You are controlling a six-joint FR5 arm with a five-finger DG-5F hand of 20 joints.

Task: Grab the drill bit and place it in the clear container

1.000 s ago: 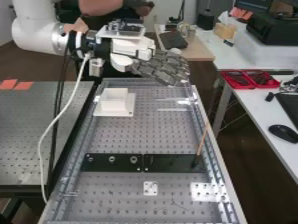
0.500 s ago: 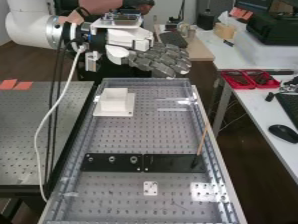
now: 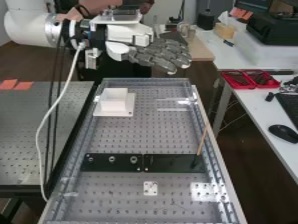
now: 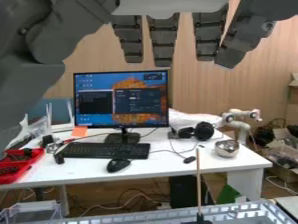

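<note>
Hangs with the hand released, fingers loosely extended, at the high view's top centre. Has the clear container on the worktop, right of the white block; has a slim wooden stick tilted at lower right.

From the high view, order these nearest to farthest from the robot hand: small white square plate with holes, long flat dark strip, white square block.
1. White block: below the robot hand in view, towards the left.
2. Dark strip: crosswise.
3. Small white plate: beyond the strip, near end.
</note>
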